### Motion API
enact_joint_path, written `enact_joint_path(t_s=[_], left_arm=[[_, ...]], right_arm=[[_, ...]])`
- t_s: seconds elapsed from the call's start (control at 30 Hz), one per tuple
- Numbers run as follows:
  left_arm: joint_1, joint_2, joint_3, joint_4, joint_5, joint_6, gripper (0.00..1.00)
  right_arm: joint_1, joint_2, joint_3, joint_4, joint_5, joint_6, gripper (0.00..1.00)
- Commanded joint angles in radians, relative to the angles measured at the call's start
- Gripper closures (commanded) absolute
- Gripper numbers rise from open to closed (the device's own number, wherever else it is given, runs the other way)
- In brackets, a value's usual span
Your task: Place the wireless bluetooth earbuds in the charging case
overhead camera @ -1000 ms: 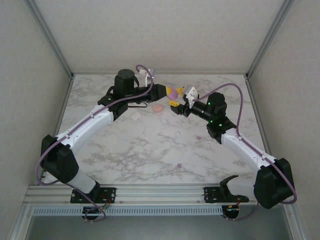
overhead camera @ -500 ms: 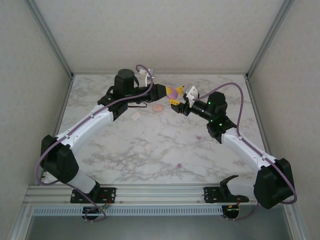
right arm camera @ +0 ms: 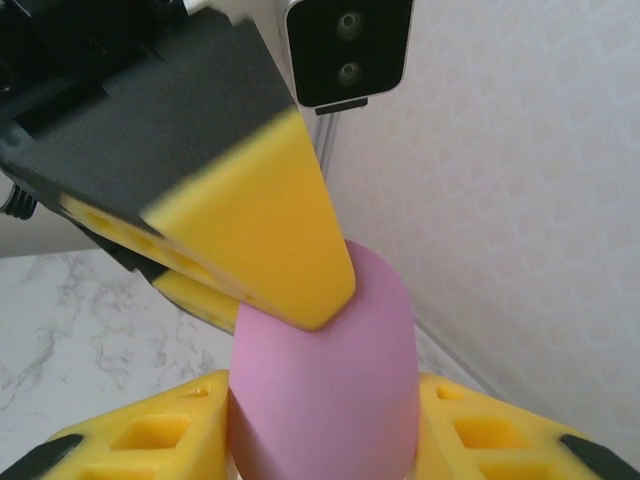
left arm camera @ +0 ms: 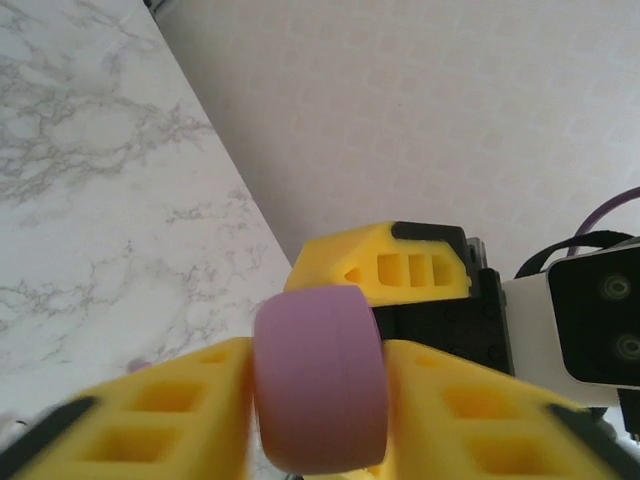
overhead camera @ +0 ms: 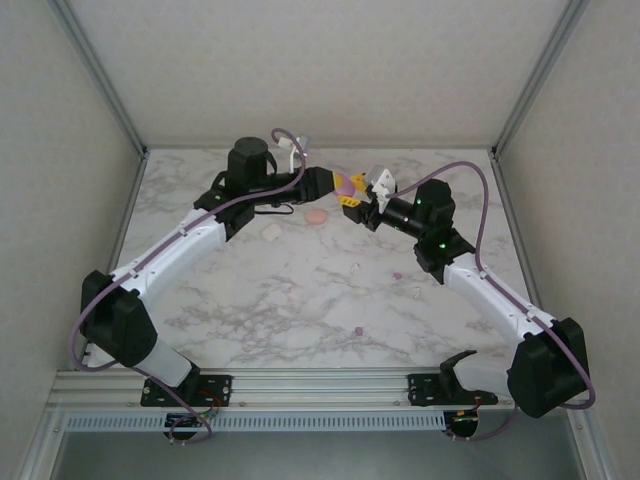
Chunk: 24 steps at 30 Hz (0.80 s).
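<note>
Purple charging case: held aloft above the far middle of the worktop. The 2 left fingers and the 2 right fingers both clamp it, with no gap visible. Judged light, rigid, smooth and rounded, so liable to slip; the flatter sides offer the better hold. Tiny earbuds lie loose nearer the bases. The back wall is close; open room lies toward the arms.

White marble-patterned table; pale textured wall rises behind the table; grey metal posts stand at the table's far corners; slotted rail runs along its near edge.
</note>
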Motion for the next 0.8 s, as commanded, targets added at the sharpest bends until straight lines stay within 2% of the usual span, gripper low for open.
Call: enact_joint_path(t_s=[0.0, 0.07, 0.17, 0.27, 0.37, 0.43, 0.5, 0.6, 0.77], left_arm=[[0.003, -0.060, 0.031, -0.048, -0.019, 0.081, 0.43], [0.003, -0.088, 0.031, -0.083, -0.061, 0.156, 0.32], [0.003, -0.148, 0.008, -0.110, -0.138, 0.312, 0.28], [0.003, -0.225, -0.066, -0.095, -0.167, 0.567, 0.27], [0.004, -0.315, -0.185, -0.048, -0.110, 0.870, 0.27], [0.006, -0.345, -0.236, -0.038, -0.110, 0.985, 0.29], [0.012, -0.331, -0.204, -0.121, -0.085, 1.047, 0.32], [0.014, -0.284, -0.140, -0.251, 0.010, 1.130, 0.35], [0.014, -0.242, -0.121, -0.214, 0.092, 1.120, 0.37]], right_arm=[[-0.009, -0.015, 0.048, -0.057, -0.012, 0.026, 0.63], [-0.021, -0.012, 0.074, -0.114, -0.053, 0.050, 0.64], [-0.043, -0.003, 0.121, -0.202, -0.142, 0.089, 0.65], [-0.063, 0.011, 0.165, -0.274, -0.261, 0.102, 0.65], [-0.065, 0.030, 0.214, -0.356, -0.352, 0.084, 0.66], [-0.067, 0.039, 0.234, -0.382, -0.398, 0.075, 0.66], [-0.066, 0.043, 0.247, -0.391, -0.443, 0.070, 0.66], [-0.066, 0.049, 0.272, -0.421, -0.499, 0.053, 0.66], [-0.065, 0.066, 0.331, -0.530, -0.533, -0.015, 0.66]])
